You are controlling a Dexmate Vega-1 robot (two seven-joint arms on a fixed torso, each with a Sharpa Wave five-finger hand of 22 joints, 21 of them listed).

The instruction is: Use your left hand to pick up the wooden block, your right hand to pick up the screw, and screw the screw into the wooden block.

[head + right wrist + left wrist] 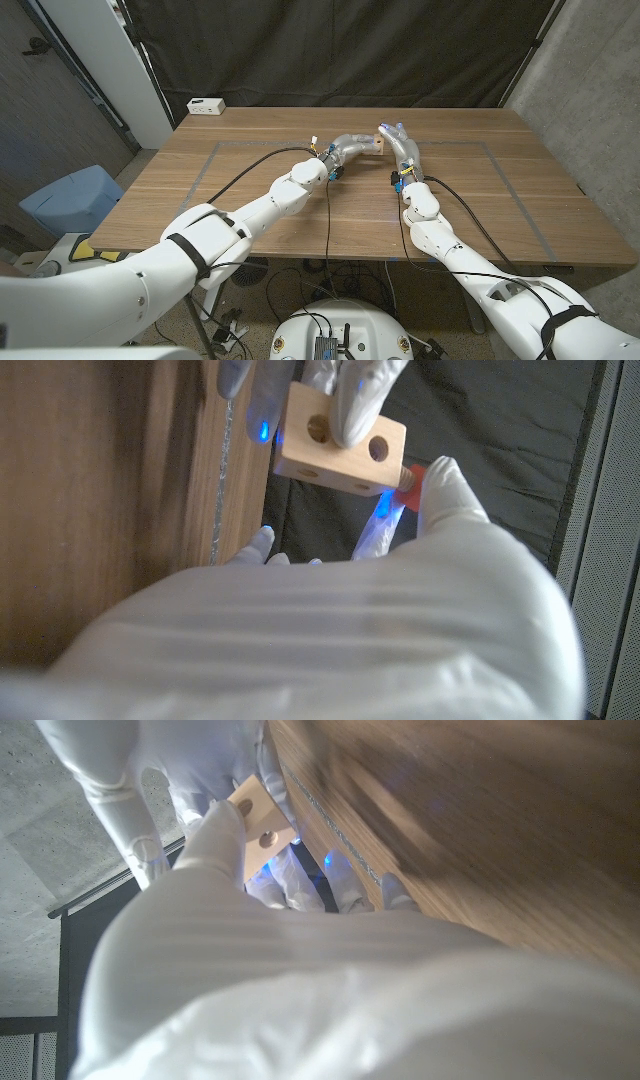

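Left hand (345, 390): grips the wooden block (340, 448).
Right hand (440, 490): pinches the screw (410, 478), touching the block's end.
Risk: tilted screw may cross-thread or slip free.

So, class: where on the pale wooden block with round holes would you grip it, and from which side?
Grip the pale wooden block across its flat faces with the round holes, as the left hand does, opposite the red-headed screw, leaving holes and the right hand unobstructed.
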